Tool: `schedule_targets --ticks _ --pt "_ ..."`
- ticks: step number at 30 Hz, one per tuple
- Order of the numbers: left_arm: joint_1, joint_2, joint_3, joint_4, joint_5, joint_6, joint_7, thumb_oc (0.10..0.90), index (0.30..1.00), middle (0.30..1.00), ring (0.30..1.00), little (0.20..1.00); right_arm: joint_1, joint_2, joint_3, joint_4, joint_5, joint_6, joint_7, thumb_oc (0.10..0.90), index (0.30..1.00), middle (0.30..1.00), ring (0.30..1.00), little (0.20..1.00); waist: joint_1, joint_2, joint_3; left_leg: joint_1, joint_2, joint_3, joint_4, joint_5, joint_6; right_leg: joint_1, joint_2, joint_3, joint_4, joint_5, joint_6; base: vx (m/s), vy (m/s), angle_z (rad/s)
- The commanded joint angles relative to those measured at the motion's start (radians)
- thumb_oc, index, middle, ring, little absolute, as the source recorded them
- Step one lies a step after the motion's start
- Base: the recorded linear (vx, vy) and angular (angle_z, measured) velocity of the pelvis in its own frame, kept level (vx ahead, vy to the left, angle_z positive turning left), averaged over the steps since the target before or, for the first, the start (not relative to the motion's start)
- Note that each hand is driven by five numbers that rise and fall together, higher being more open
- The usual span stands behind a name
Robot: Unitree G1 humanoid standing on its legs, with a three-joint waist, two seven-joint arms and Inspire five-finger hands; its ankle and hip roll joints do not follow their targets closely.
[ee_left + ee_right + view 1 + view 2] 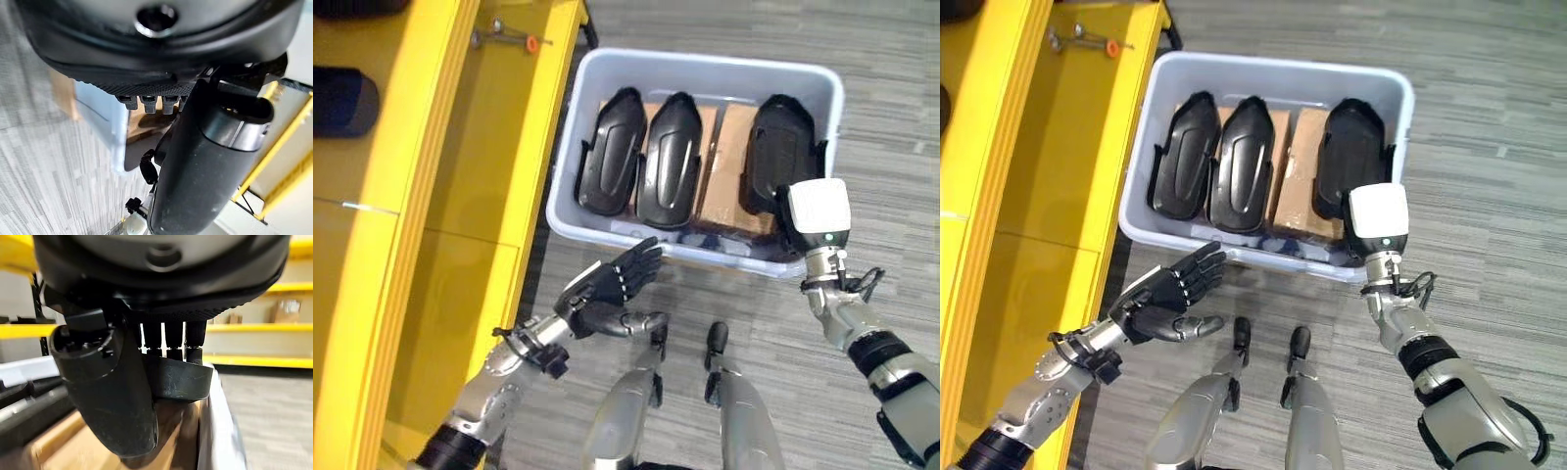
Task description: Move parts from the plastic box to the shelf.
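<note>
A pale blue plastic box (705, 64) stands on a cardboard box with three black moulded parts lying side by side on cardboard (720, 166): a left part (610, 152), a middle part (669, 157) and a right part (781, 147). My right hand (112, 391) reaches over the box's near wall onto the near end of the right part (181, 377), whose rim sits pinched between thumb and fingers. My left hand (612, 284) hovers open, palm turned inward, just outside the box's near left corner and holds nothing.
The yellow shelf (460, 147) runs along the left, close to the box's left wall. A dark part (337, 98) lies on it at the far left, and a small tool with an orange tip (509, 37) lies near its far end. Grey carpet surrounds the box.
</note>
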Motion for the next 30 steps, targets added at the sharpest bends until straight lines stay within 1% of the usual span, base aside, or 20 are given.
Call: schedule_targets --ticks 1,3,4,5,8,10,11,14,15,17,20,22,23,24,25,26,27,28,29,30 --pt "0.040 -0.012 0.015 -0.109 -0.034 -0.033 -0.076 0.900 1.000 1.000 1.000 1.000 -0.067 -0.120 -0.096 -0.146 -0.091 -0.014 -0.037 0.400 0.300 0.300 0.300 0.300 -0.018 -0.025 -0.108 0.021 0.030 0.012 0.028 -0.129 -0.040 0.072 -0.006 -0.004 0.048 -0.169 0.041 0.09 0.011 -0.03" --pt "0.058 -0.015 0.024 -0.112 -0.035 -0.030 -0.083 0.900 1.000 1.000 1.000 1.000 -0.039 -0.128 -0.114 -0.217 -0.118 -0.027 -0.018 0.400 0.300 0.300 0.300 0.300 -0.023 -0.037 -0.135 0.040 0.034 0.015 0.021 -0.130 -0.041 0.096 -0.006 -0.001 0.028 -0.161 0.045 0.13 0.012 -0.10" --pt "0.081 -0.020 0.032 -0.110 -0.030 -0.024 -0.091 0.900 1.000 1.000 1.000 1.000 0.002 -0.133 -0.138 -0.294 -0.139 -0.047 0.002 0.400 0.300 0.300 0.300 0.300 -0.028 -0.053 -0.171 0.067 0.039 0.020 0.010 -0.131 -0.044 0.129 -0.005 0.003 0.002 -0.152 0.049 0.19 0.009 -0.18" --pt "0.093 -0.024 0.036 -0.109 -0.024 -0.019 -0.088 0.900 1.000 1.000 1.000 1.000 0.022 -0.133 -0.149 -0.332 -0.143 -0.055 0.015 0.400 0.300 0.300 0.300 0.300 -0.031 -0.060 -0.188 0.080 0.041 0.023 0.005 -0.132 -0.045 0.145 -0.004 0.005 -0.009 -0.148 0.050 0.20 0.008 -0.17" --pt "0.116 -0.037 0.038 -0.104 -0.009 -0.011 -0.110 0.900 1.000 1.000 1.000 1.000 0.069 -0.137 -0.177 -0.423 -0.142 -0.076 0.045 0.400 0.300 0.300 0.300 0.300 -0.036 -0.080 -0.236 0.115 0.047 0.031 -0.006 -0.137 -0.046 0.186 -0.005 0.006 -0.036 -0.144 0.053 0.17 0.009 -0.10" --pt "0.131 -0.043 0.039 -0.110 -0.002 0.000 -0.117 0.900 1.000 1.000 1.000 1.000 0.100 -0.145 -0.204 -0.466 -0.134 -0.087 0.063 0.400 0.300 0.300 0.300 0.300 -0.037 -0.086 -0.259 0.128 0.049 0.033 -0.008 -0.142 -0.047 0.205 -0.005 0.005 -0.048 -0.143 0.054 0.14 0.005 -0.03" --pt "0.142 -0.048 0.037 -0.114 0.011 0.003 -0.121 0.900 1.000 1.000 1.000 1.000 0.130 -0.149 -0.229 -0.504 -0.116 -0.099 0.076 0.400 0.300 0.300 0.300 0.300 -0.038 -0.093 -0.285 0.143 0.051 0.035 -0.011 -0.149 -0.048 0.224 -0.005 0.004 -0.061 -0.143 0.056 0.11 0.003 -0.01" --pt "0.152 -0.054 0.035 -0.113 0.022 0.007 -0.114 0.900 1.000 1.000 1.000 1.000 0.159 -0.149 -0.252 -0.551 -0.088 -0.119 0.109 0.400 0.300 0.300 0.300 0.300 -0.040 -0.103 -0.312 0.163 0.053 0.042 -0.014 -0.158 -0.049 0.247 -0.006 0.004 -0.076 -0.141 0.059 0.09 0.001 0.00" --pt "0.157 -0.060 0.038 -0.109 0.026 0.009 -0.110 0.900 1.000 1.000 1.000 1.000 0.178 -0.146 -0.263 -0.579 -0.053 -0.133 0.143 0.400 0.300 0.300 0.300 0.300 -0.043 -0.107 -0.327 0.174 0.054 0.046 -0.015 -0.162 -0.049 0.258 -0.007 0.003 -0.082 -0.140 0.060 0.07 0.000 0.01" --pt "0.168 -0.066 0.049 -0.102 0.033 0.013 -0.098 0.900 1.000 1.000 1.000 1.000 0.207 -0.146 -0.277 -0.617 0.029 -0.164 0.171 0.400 0.300 0.300 0.300 0.300 -0.046 -0.116 -0.348 0.192 0.057 0.051 -0.016 -0.171 -0.049 0.277 -0.011 0.001 -0.096 -0.139 0.062 0.05 -0.019 0.01" --pt "0.179 -0.074 0.064 -0.085 0.066 0.018 -0.068 0.900 1.000 1.000 1.000 1.000 0.256 -0.133 -0.300 -0.664 0.085 -0.202 0.182 0.400 0.300 0.300 0.300 0.300 -0.050 -0.123 -0.369 0.212 0.059 0.049 -0.018 -0.179 -0.049 0.297 -0.014 -0.004 -0.108 -0.137 0.065 -0.01 -0.053 -0.02" --pt "0.186 -0.077 0.072 -0.078 0.062 0.037 -0.056 0.900 1.000 1.000 1.000 1.000 0.287 -0.118 -0.312 -0.682 0.107 -0.241 0.183 0.400 0.300 0.300 0.300 0.300 -0.050 -0.124 -0.380 0.223 0.061 0.043 -0.018 -0.184 -0.048 0.310 -0.013 -0.008 -0.116 -0.137 0.065 -0.02 -0.064 -0.02" --pt "0.190 -0.078 0.075 -0.076 0.062 0.046 -0.051 0.900 1.000 1.000 1.000 1.000 0.295 -0.112 -0.312 -0.689 0.123 -0.273 0.185 0.400 0.300 0.300 0.300 0.300 -0.049 -0.124 -0.385 0.226 0.062 0.039 -0.018 -0.186 -0.048 0.315 -0.013 -0.009 -0.118 -0.138 0.064 -0.04 -0.068 0.00" --pt "0.195 -0.081 0.081 -0.072 0.062 0.050 -0.039 0.900 1.000 1.000 1.000 1.000 0.305 -0.103 -0.310 -0.703 0.127 -0.333 0.181 0.400 0.300 0.300 0.300 0.300 -0.047 -0.124 -0.391 0.229 0.063 0.034 -0.018 -0.189 -0.049 0.320 -0.011 -0.012 -0.121 -0.140 0.063 -0.07 -0.092 0.01" --pt "0.198 -0.085 0.085 -0.063 0.067 0.048 -0.033 0.900 1.000 1.000 1.000 1.000 0.317 -0.092 -0.306 -0.722 0.123 -0.375 0.181 0.400 0.300 0.300 0.300 0.300 -0.045 -0.123 -0.397 0.231 0.065 0.028 -0.018 -0.190 -0.050 0.324 -0.009 -0.017 -0.123 -0.143 0.061 -0.07 -0.084 0.00" --pt "0.199 -0.087 0.086 -0.060 0.067 0.047 -0.031 0.900 1.000 1.000 1.000 1.000 0.320 -0.089 -0.305 -0.726 0.127 -0.386 0.183 0.400 0.300 0.300 0.300 0.300 -0.045 -0.123 -0.397 0.232 0.065 0.026 -0.018 -0.191 -0.050 0.325 -0.009 -0.019 -0.123 -0.144 0.060 -0.07 -0.087 -0.03" --pt "0.201 -0.093 0.091 -0.051 0.063 0.045 -0.024 0.900 1.000 1.000 1.000 1.000 0.324 -0.077 -0.297 -0.739 0.139 -0.415 0.198 0.400 0.300 0.300 0.300 0.300 -0.041 -0.121 -0.400 0.234 0.067 0.018 -0.018 -0.191 -0.052 0.330 -0.006 -0.023 -0.126 -0.145 0.057 -0.06 -0.090 -0.03" --pt "0.208 -0.099 0.096 -0.047 0.057 0.036 -0.007 0.900 1.000 1.000 1.000 1.000 0.328 -0.067 -0.287 -0.744 0.140 -0.442 0.206 0.400 0.300 0.300 0.300 0.300 -0.036 -0.119 -0.403 0.236 0.070 0.011 -0.018 -0.190 -0.054 0.336 -0.003 -0.027 -0.130 -0.146 0.054 -0.07 -0.144 -0.03" --pt "0.219 -0.108 0.105 -0.045 0.040 0.034 0.029 0.900 1.000 1.000 1.000 1.000 0.339 -0.057 -0.278 -0.746 0.153 -0.479 0.207 0.400 0.300 0.300 0.300 0.300 -0.028 -0.118 -0.407 0.236 0.073 -0.001 -0.018 -0.188 -0.058 0.345 -0.001 -0.035 -0.137 -0.146 0.050 -0.06 -0.159 0.01" --pt "0.230 -0.117 0.113 -0.041 0.031 0.038 0.066 0.900 1.000 1.000 1.000 1.000 0.344 -0.047 -0.271 -0.749 0.162 -0.501 0.212 0.400 0.300 0.300 0.300 0.300 -0.021 -0.119 -0.409 0.233 0.076 -0.012 -0.018 -0.183 -0.062 0.349 0.002 -0.043 -0.143 -0.146 0.048 -0.05 -0.158 0.03"
